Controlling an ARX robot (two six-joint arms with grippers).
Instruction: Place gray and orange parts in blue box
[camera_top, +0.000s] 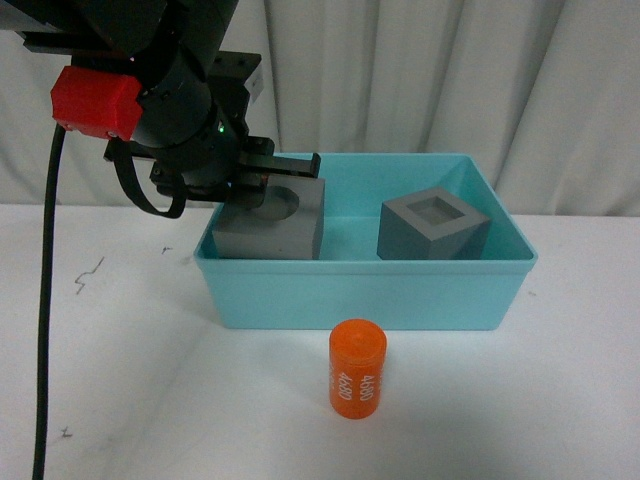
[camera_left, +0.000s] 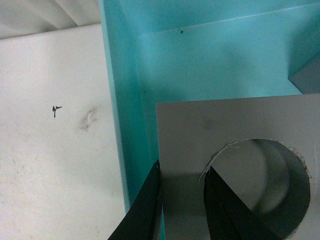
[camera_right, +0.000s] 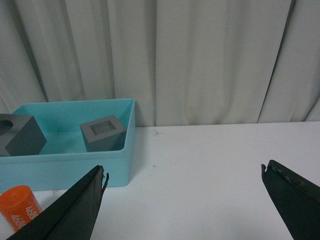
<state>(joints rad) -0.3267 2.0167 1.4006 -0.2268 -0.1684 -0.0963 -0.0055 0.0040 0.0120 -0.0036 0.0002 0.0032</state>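
Sitting on a scuffed white counter (camera_top: 120, 400) before pale curtains (camera_top: 420, 70) is the box (camera_top: 360, 295); inside, left jaws are gripping the round-holed cube (camera_top: 268, 232) near the square-holed cube (camera_top: 432, 228); right jaws are gaping; cylinder (camera_top: 357, 368) standing just outside.

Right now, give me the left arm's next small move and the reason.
Probably open the left claw: it grips the wall of the gray cube, which is already inside the blue box. The orange cylinder stands outside on the table, yet to go in.
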